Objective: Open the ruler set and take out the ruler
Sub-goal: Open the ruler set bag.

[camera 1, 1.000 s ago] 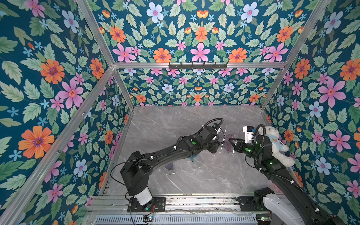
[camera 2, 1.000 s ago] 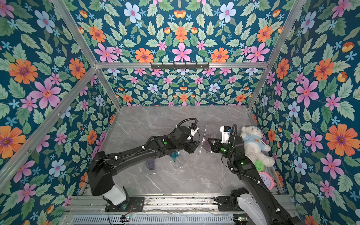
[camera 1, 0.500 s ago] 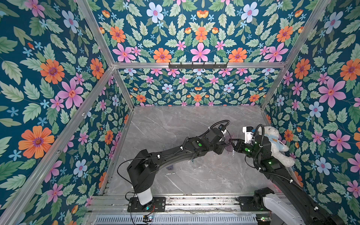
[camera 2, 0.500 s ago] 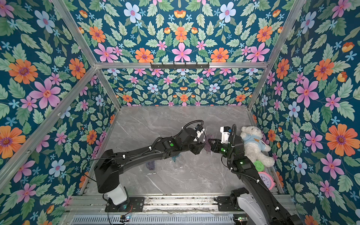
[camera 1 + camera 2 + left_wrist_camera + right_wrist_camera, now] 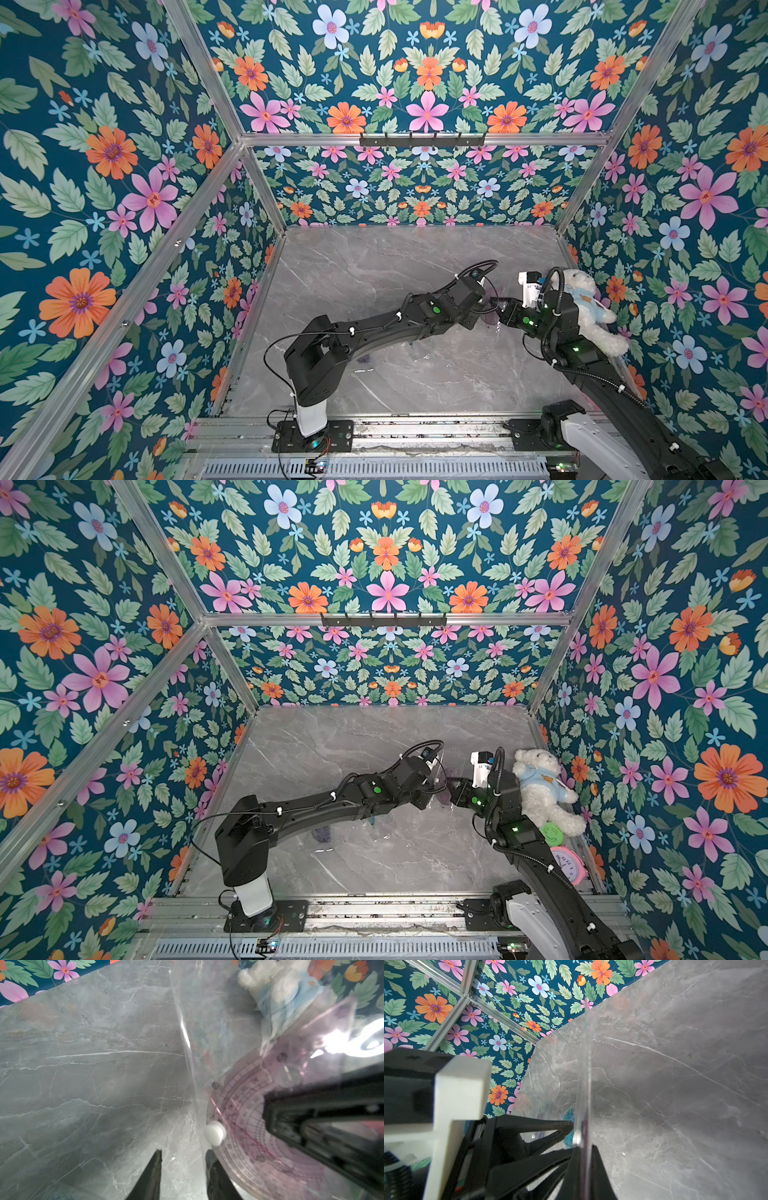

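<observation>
The left gripper, its jaws narrower than a second earlier but with a plain gap between them and nothing pinched, had moved only slightly to meet the ruler set, which it had already been close beside a second before. The free edge of the clear pouch ran down into that gap, close against one tip, and the white snap button sat just beyond the tips. The right gripper, clamped tight on the far side of the pouch, held it in the air above the bench, edge-on to its own wrist camera and near a white toy bear. A pink protractor showed through the plastic. The ruler itself could not be picked out and was presumed to be inside. Whether the snap was fastened could not be told. The closing-in suggested that the opening step was only beginning, with one arm bracing the pouch while the other lined up on its flap. Small purple and teal pieces lay on the bench beneath the left arm, too indistinct to identify.
</observation>
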You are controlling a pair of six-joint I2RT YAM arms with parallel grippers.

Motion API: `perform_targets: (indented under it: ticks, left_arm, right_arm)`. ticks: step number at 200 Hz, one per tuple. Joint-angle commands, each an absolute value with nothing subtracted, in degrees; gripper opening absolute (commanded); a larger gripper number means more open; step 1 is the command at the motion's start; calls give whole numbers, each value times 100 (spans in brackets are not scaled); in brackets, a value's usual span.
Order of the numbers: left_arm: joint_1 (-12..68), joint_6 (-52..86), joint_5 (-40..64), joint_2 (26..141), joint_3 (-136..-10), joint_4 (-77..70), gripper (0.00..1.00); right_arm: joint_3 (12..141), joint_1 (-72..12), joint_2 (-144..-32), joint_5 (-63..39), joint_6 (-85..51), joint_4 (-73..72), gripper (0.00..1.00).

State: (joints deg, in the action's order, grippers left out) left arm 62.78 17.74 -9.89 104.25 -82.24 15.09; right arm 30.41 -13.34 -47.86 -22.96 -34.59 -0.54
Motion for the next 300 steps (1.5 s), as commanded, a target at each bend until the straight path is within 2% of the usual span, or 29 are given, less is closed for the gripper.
perform_targets:
  ticks: [1,104,124,180,253,300]
  left_arm:
    - [6274,1829,-1313,10476,-8292,1647,34]
    - [6284,2126,-1244,10309,-8007,866,8]
    - [6288,2192,-1163,10352,-8007,789,0]
    - [6286,2276,-1064,10301,-7981,610,0]
    - [6293,2338,-1037,10248,-8023,562,0]
    - [6298,2354,-997,10248,-8039,578,0]
  right_arm:
    - [3033,-1355,-4802,-2399,-3551,-331,0]
    - [2878,-1345,-4880,-2492,-3700,-587,0]
    - [2850,-1347,-4895,-2528,-3735,-632,0]
    - [2753,-1347,-4979,-2719,-3875,-910,0]
    - [2628,-1354,-5124,-2971,-4078,-1292,27]
    - [2640,-1354,-5098,-2932,-4096,-1350,31]
